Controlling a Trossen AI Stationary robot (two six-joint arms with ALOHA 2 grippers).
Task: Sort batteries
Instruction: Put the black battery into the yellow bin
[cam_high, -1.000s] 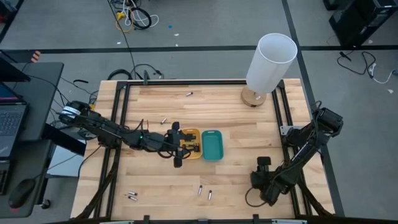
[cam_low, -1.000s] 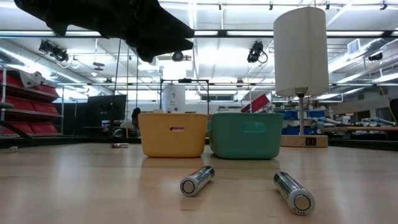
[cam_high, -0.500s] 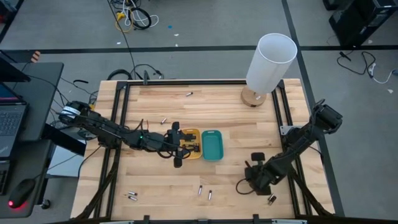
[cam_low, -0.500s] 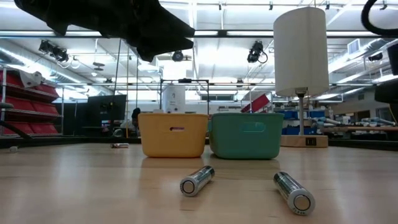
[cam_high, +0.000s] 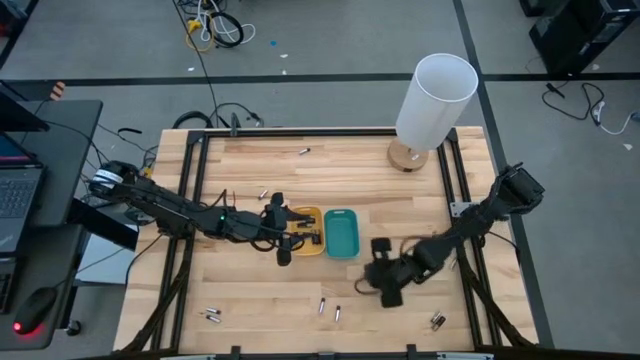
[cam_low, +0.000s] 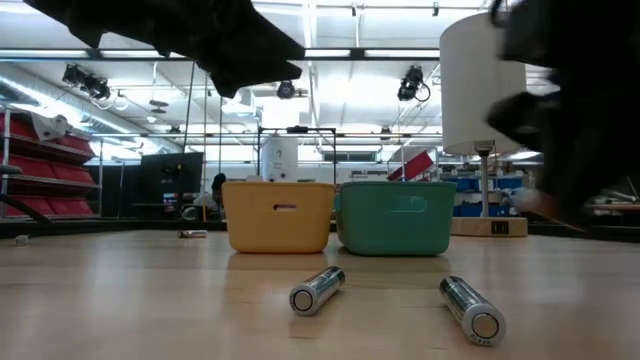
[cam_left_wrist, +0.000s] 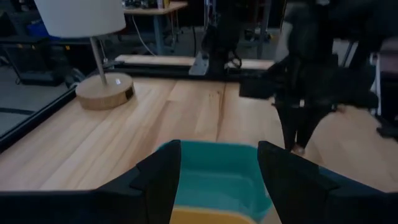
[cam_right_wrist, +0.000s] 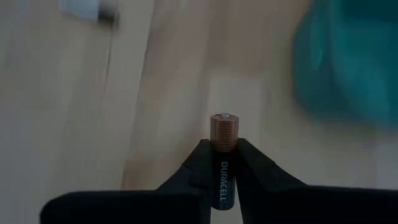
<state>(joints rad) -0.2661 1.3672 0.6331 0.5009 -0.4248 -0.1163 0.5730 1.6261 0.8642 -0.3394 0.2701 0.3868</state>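
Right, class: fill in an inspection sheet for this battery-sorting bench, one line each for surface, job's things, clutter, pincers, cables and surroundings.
Surface: wooden table in a black frame.
Job's things: loose batteries at the near edge, more scattered; yellow tray touching teal tray mid-table.
Clutter: white lamp at the far right corner.
Pincers: left pincer open over the yellow tray; right pincer shut on a Duracell battery, right of the teal tray.
Cables: bundles on the floor beyond the table.
Surroundings: laptop on a side desk, left; shelving behind.
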